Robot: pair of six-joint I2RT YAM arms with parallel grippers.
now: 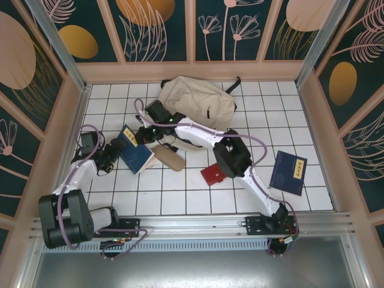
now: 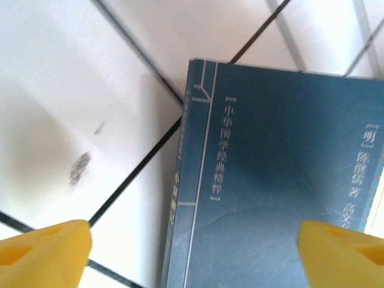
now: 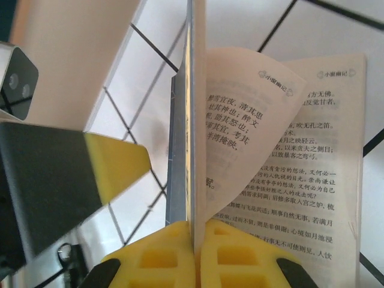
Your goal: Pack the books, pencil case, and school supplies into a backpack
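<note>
Right wrist view has the right pincer clenched on a navy-blue book by its cover edge at lower centre, pages sagging open, so the left pincer, spread wide over that book's corner, should probably support it before lifting toward the backpack, upper centre overhead.

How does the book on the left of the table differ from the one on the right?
The left book is open, its cover pinched by the right gripper and pages fanning; the right book lies shut and flat. The left book sits beside the pencil case; the right book lies alone. Both have navy covers with a pale yellow label.
</note>
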